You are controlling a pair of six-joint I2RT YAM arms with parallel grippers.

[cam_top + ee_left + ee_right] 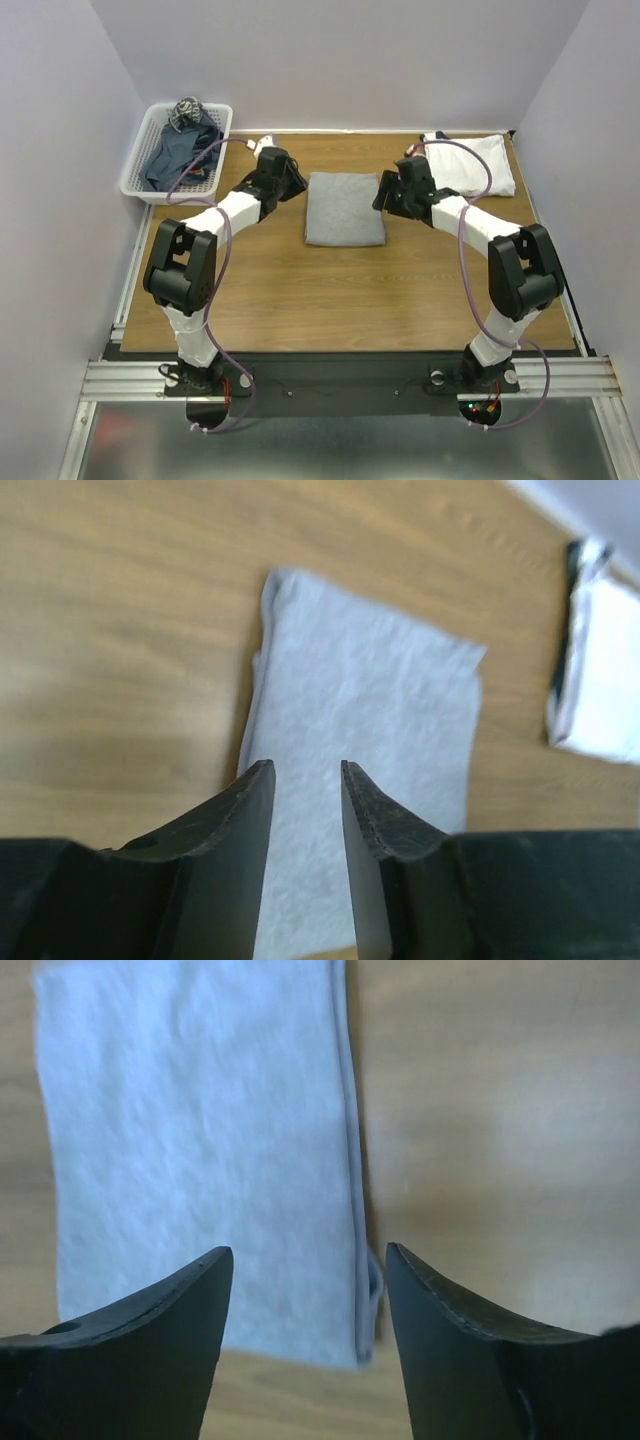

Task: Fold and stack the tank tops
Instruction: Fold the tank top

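Risk of peeling open the folded grey top [345,208] by pinching only its upper layer, or skewing it by lifting one side first. Lying flat in the middle of the tabletop [300,300], long axis near-to-far, neck end impossible to tell. Left end effector [305,768] released, narrowly parted, empty, over its left edge; right end effector [308,1250] released wide, empty, over its right edge

Robot lab test cell, plain white walls [340,60], wooden table [340,300], aluminium mounting rail [130,378]
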